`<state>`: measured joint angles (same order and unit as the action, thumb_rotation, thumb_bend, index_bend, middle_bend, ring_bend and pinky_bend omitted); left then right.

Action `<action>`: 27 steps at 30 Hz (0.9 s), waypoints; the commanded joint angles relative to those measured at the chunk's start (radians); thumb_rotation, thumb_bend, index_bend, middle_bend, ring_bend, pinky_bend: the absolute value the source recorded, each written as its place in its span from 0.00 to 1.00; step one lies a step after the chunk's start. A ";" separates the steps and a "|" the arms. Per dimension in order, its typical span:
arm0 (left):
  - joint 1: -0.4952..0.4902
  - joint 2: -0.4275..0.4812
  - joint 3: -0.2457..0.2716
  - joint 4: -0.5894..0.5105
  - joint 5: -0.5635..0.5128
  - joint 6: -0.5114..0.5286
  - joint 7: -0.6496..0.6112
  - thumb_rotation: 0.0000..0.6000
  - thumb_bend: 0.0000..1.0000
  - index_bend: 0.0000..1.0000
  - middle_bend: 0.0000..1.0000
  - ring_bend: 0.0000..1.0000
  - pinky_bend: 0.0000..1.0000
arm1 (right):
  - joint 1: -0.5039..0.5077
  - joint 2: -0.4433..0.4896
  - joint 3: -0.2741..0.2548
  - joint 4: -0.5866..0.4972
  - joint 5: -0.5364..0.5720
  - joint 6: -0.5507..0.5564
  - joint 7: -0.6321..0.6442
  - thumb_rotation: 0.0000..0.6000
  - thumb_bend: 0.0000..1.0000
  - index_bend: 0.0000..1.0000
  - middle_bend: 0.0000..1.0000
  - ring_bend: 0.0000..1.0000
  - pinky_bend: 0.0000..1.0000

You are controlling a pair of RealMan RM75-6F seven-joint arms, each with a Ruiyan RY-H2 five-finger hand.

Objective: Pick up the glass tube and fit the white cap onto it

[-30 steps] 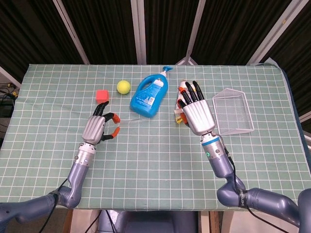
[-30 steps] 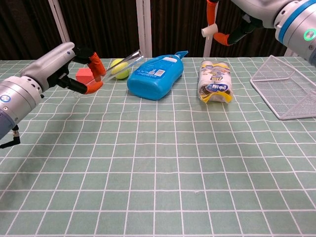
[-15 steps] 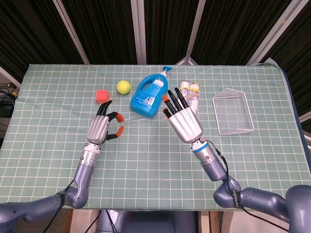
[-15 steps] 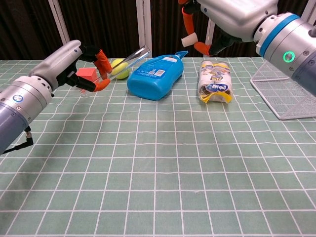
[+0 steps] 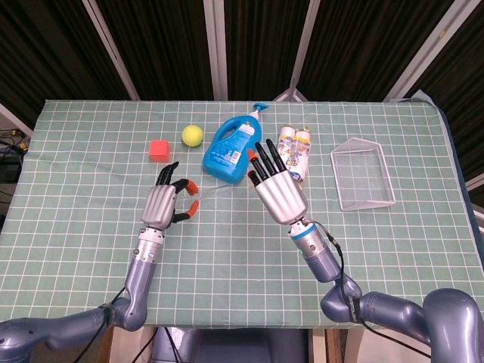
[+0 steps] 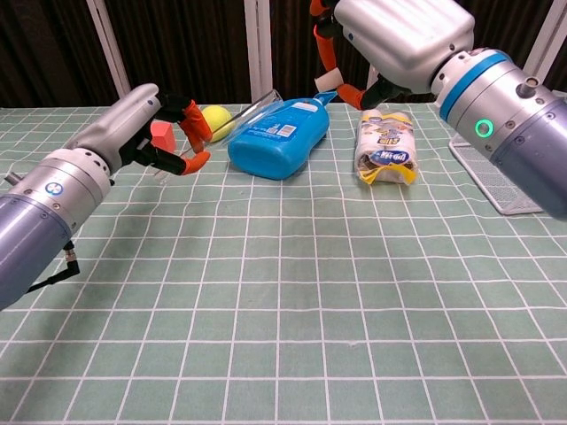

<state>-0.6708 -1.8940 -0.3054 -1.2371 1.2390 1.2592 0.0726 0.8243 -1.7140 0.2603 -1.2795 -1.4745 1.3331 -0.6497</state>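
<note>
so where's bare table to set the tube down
Open patches: the whole near half of the table in front of both hands, and the far left corner beyond the red cube. Crowded: the far strip from tennis ball past detergent bottle to wire basket.

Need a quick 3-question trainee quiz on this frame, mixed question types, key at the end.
1. True or false: the left hand holds the glass tube clear of the table.
2. What does the right hand pinch?
A. yellow ball
B. white cap
C. red cube
3. Fill in: the blue bottle lies on its ____ between the yellow ball and the snack pack.

Key:
1. True. The tube slants up from the fingers.
2. B. The white cap sits between orange fingertips, not yet on the tube.
3. side
</note>
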 commanded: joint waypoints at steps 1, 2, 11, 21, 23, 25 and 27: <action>-0.001 -0.007 -0.001 -0.005 -0.004 -0.001 0.009 1.00 0.63 0.53 0.51 0.05 0.00 | 0.001 -0.004 0.003 0.005 0.001 0.000 0.001 1.00 0.47 0.61 0.20 0.07 0.04; -0.001 -0.008 -0.001 -0.006 -0.005 -0.002 0.013 1.00 0.63 0.53 0.51 0.05 0.00 | 0.001 -0.005 0.003 0.007 0.000 -0.001 0.000 1.00 0.47 0.61 0.20 0.07 0.04; -0.007 -0.025 -0.016 -0.020 -0.017 -0.001 0.041 1.00 0.63 0.53 0.51 0.05 0.00 | 0.001 -0.018 0.001 0.011 -0.006 0.000 0.000 1.00 0.47 0.61 0.20 0.07 0.04; -0.011 -0.035 -0.023 -0.031 -0.021 0.000 0.059 1.00 0.63 0.53 0.51 0.05 0.00 | -0.001 -0.032 0.000 0.005 -0.009 0.000 0.003 1.00 0.47 0.61 0.20 0.07 0.04; -0.011 -0.036 -0.024 -0.033 -0.020 0.000 0.061 1.00 0.63 0.53 0.51 0.05 0.00 | -0.002 -0.034 0.000 0.005 -0.009 0.000 0.002 1.00 0.47 0.61 0.20 0.07 0.04; -0.012 -0.036 -0.025 -0.035 -0.020 0.000 0.062 1.00 0.63 0.53 0.51 0.05 0.00 | -0.003 -0.035 0.001 0.004 -0.008 0.001 0.001 1.00 0.47 0.61 0.20 0.07 0.04; -0.012 -0.036 -0.026 -0.036 -0.020 0.000 0.064 1.00 0.63 0.53 0.51 0.05 0.00 | -0.003 -0.037 0.002 0.001 -0.008 0.001 0.000 1.00 0.47 0.61 0.20 0.07 0.04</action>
<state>-0.6827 -1.9301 -0.3314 -1.2732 1.2188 1.2592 0.1364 0.8213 -1.7512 0.2617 -1.2782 -1.4825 1.3345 -0.6494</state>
